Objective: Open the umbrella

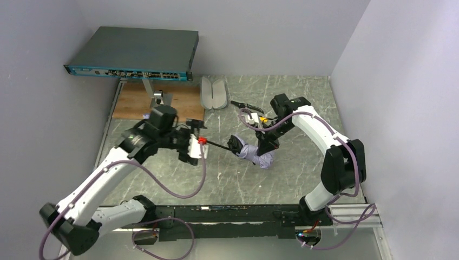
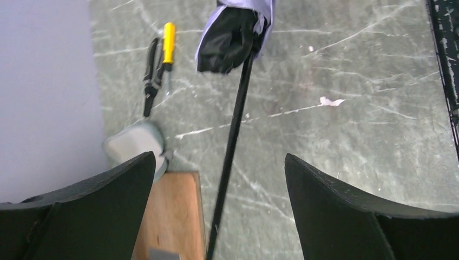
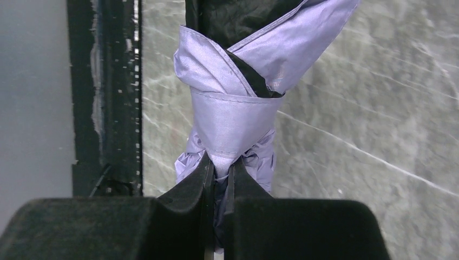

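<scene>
Top view: even, diffuse light from above, medium bright. Soft, faint shadows on the table (image 1: 227, 179), low sheen on its marble, no hard glare. Walls lean outward toward the frame edges, wide lens.

Left wrist: left gripper (image 2: 219, 157) fingers (image 2: 346, 211) near-black, soft, no detail. Umbrella (image 2: 230, 38) shaft slightly smeared, table veins reasonably sharp.

Right wrist: umbrella's lavender fabric evenly lit, folds crisp. Right gripper (image 3: 222, 169) fingers (image 3: 303, 227) underexposed. Left side of frame dim, hazy.
</scene>
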Robot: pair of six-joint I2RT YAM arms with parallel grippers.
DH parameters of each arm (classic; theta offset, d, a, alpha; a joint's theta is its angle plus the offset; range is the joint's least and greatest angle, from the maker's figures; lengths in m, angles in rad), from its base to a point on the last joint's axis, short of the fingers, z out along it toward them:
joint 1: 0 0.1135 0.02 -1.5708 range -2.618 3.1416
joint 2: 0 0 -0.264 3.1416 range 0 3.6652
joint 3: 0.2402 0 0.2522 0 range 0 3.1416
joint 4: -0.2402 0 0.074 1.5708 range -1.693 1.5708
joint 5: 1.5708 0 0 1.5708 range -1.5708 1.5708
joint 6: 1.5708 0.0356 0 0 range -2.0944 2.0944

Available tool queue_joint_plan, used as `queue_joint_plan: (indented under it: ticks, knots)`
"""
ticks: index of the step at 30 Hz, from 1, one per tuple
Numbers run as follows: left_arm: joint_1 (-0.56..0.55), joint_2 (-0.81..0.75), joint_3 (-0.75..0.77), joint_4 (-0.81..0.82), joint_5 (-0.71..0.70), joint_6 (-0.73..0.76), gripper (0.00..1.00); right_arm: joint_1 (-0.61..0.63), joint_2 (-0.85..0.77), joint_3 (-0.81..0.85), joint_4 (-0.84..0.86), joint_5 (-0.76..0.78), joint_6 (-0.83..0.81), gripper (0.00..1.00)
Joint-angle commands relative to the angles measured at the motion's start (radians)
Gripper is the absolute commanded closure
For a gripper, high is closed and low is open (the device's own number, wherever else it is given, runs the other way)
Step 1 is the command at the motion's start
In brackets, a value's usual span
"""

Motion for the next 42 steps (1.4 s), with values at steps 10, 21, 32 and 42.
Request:
queue_joint_plan:
  ticks: [10, 21, 32, 42]
  knots:
    - [-0.189, 0.118, -0.204, 0.237, -0.115, -0.099, 0.25, 0.117, -0.025, 0.097, -0.109, -0.187, 0.109, 1.0]
    - [-0.206, 0.058, -0.244, 0.229, -0.088, -0.245, 1.0, 0.143, -0.008, 0.156, -0.001, -0.196, 0.309, 0.79]
    - [-0.039, 0.05, -0.179, 0.018, 0.187, -0.361, 1.0, 0.136, -0.445, -0.187, 0.662, 0.081, 0.655, 0.0]
    - [0.058, 0.14, -0.075, -0.118, 0.386, -0.35, 1.0, 0.376, -0.644, -0.403, 0.791, 0.309, 0.497, 0.0]
